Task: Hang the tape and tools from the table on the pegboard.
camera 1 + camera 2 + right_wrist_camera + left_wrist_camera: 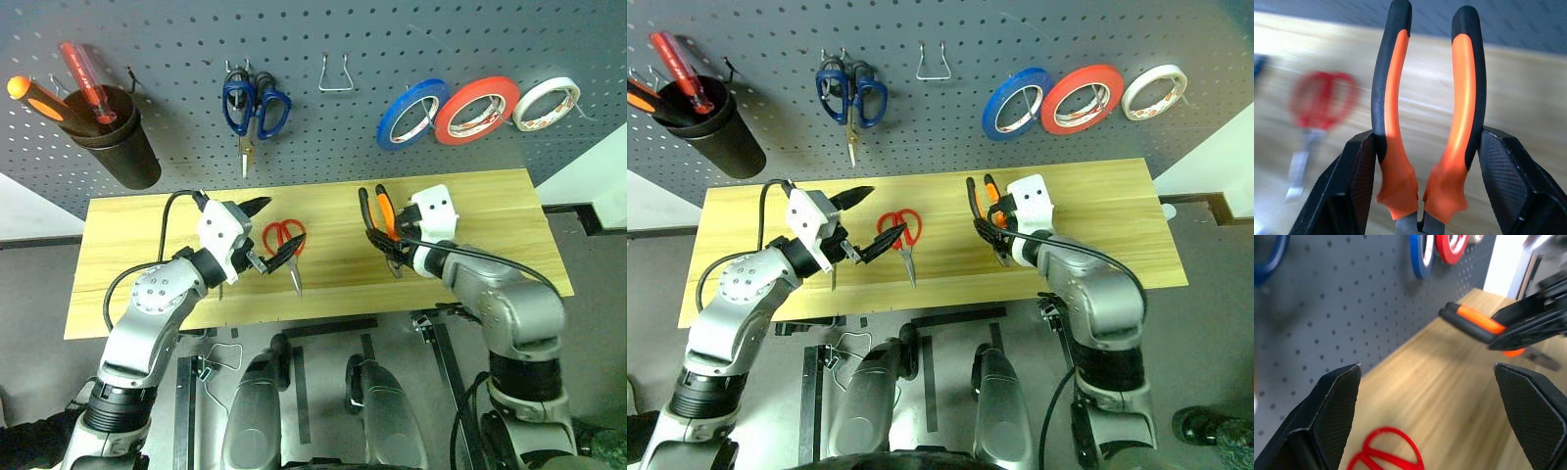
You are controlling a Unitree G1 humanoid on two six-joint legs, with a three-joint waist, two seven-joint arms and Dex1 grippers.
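The right gripper (1422, 186) grips the pliers (383, 221) near the head, handles pointing up toward the pegboard (343, 137), probably clear of the table (470, 211); the left gripper (263, 235) hangs wide open just beside the scissors (286, 245), which lie flat.

I see a tabletop (470, 211) of pale, matt wood planks with visible grain. The pegboard (323, 137) looks like dull grey painted metal. The pliers (1425, 122) have smooth, slightly glossy orange-and-black rubbery handles. My right claw (1425, 196) has black fingers with finely textured matt pads. The red scissors (285, 245) have shiny plastic handles and bare metal blades.
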